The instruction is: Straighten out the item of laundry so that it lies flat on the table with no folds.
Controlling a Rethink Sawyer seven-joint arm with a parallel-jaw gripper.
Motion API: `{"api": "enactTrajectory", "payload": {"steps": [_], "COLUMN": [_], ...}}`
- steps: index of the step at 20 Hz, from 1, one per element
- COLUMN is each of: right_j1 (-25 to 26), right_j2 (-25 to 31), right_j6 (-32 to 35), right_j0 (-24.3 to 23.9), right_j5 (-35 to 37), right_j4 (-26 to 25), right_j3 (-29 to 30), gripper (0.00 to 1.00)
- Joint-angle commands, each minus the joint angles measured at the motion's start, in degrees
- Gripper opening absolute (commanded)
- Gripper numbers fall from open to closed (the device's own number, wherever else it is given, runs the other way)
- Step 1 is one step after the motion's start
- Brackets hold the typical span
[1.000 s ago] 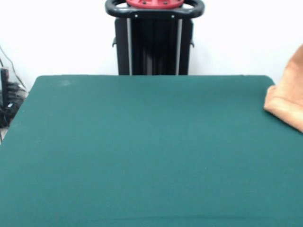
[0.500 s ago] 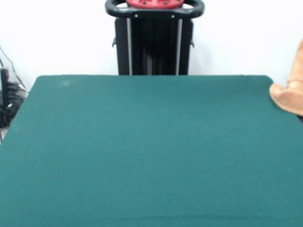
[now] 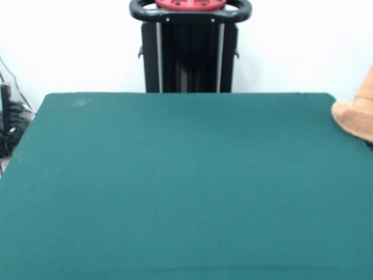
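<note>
The orange-tan towel [image 3: 356,116] shows only at the right edge of the front view. It is bunched and raised, with its lower part resting at the table's far right corner. Most of it is out of view, so its folds cannot be told. The dark green table [image 3: 175,186] fills the view. The gripper and the arm are not in view.
The robot's black pedestal [image 3: 189,52] with a red and black base ring stands behind the table's far edge. Cables [image 3: 9,125] hang at the far left beside the table.
The towel has drawn back toward the right edge and shows less on the table than a second ago. Over the last half second it barely moved.
</note>
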Motion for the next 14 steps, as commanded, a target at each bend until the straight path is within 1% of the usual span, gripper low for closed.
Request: {"api": "enactTrajectory", "payload": {"steps": [1, 3, 7, 11, 13, 14], "right_j1": [6.11, 7.12, 8.18, 9.45, 10.19, 10.12], "right_j2": [-6.65, -10.02, -12.57, -12.2, -11.44, -10.03], "right_j6": [20.73, 23.06, 24.6, 23.38, 22.09, 20.96], "right_j0": [7.39, 10.42, 13.05, 12.91, 12.07, 10.88], "right_j5": [8.11, 11.87, 15.24, 13.72, 11.87, 10.34], "right_j4": [4.35, 4.07, 4.78, 5.96, 6.27, 6.74], "right_j3": [-6.95, -10.18, -13.35, -13.28, -12.43, -11.39], "gripper": [0.0, 0.0, 0.0, 0.0, 0.0, 0.0]}}
